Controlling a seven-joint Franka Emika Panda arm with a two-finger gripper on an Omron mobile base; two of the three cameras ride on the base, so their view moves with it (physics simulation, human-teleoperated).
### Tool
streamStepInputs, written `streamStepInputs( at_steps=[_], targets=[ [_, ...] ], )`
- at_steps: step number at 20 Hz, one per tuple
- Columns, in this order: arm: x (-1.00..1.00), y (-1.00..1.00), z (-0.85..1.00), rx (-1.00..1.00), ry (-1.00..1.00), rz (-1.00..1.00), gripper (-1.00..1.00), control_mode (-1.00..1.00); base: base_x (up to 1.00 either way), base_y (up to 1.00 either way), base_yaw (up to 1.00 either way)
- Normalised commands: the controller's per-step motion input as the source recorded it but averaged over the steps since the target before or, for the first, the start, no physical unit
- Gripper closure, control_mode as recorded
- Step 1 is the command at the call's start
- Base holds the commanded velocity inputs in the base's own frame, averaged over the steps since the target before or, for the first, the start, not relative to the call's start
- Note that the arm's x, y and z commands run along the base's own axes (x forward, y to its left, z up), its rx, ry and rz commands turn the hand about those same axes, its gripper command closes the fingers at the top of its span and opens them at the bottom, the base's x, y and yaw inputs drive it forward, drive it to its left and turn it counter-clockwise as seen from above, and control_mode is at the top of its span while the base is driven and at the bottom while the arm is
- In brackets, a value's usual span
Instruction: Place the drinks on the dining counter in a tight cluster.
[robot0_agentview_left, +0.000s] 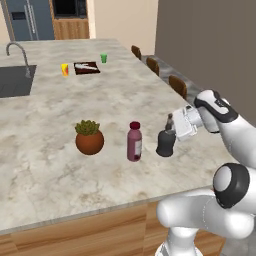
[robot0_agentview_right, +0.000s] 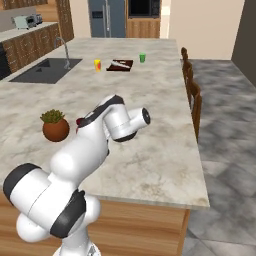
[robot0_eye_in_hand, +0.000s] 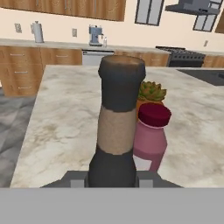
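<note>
Bottles were the matter here, and two of them stood close together toward the counter's near edge, by its chair-side corner. The black bottle (robot0_agentview_left: 165, 142) was squat in the body with a narrow neck; in the hand view (robot0_eye_in_hand: 117, 127) it rose straight ahead, a dark cap on top and a tan band round the neck. The hand (robot0_agentview_left: 176, 131) sat level with that neck from the chair side. Whether its fingers were pressed on the bottle or merely bracketing it could not be told, since the fingertips hid behind the bottle's body.

The dark-red bottle (robot0_agentview_left: 134, 142) stood just beside the black one, toward the sink end, upright, with a maroon cap and a pale label patch. In the hand view (robot0_eye_in_hand: 151, 138) it showed pinkish, behind and to the right of the black bottle.

Both looked rigid and smooth-sided, so probably slippery under a light pinch. The black one's wide base should keep it steady when slid or set down, but a hold high on the thin neck might let it swing; the shoulder just under the neck seemed the safer place. The red one, slimmer, seemed likelier to tip if nudged.

A potted plant (robot0_agentview_left: 89, 137) stood further along the same edge, apart from the pair.
</note>
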Motion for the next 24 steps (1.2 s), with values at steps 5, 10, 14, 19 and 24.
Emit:
streamStepInputs(
  at_steps=[5,10,14,19,24],
  targets=[
    [0.21,0.0,-0.12,0.0,0.0,0.0,1.0,-1.0,0.0,0.0,0.0],
    [0.21,0.0,-0.2,0.0,0.0,0.0,1.0,-1.0,0.0,0.0,0.0],
    [0.16,0.0,-0.2,0.0,0.0,0.0,1.0,-1.0,0.0,0.0,0.0],
    [0.02,0.0,-0.2,0.0,0.0,0.0,1.0,-1.0,0.0,0.0,0.0],
    [0.06,0.0,-0.15,0.0,0.0,0.0,1.0,-1.0,0.0,0.0,0.0]
  ],
)
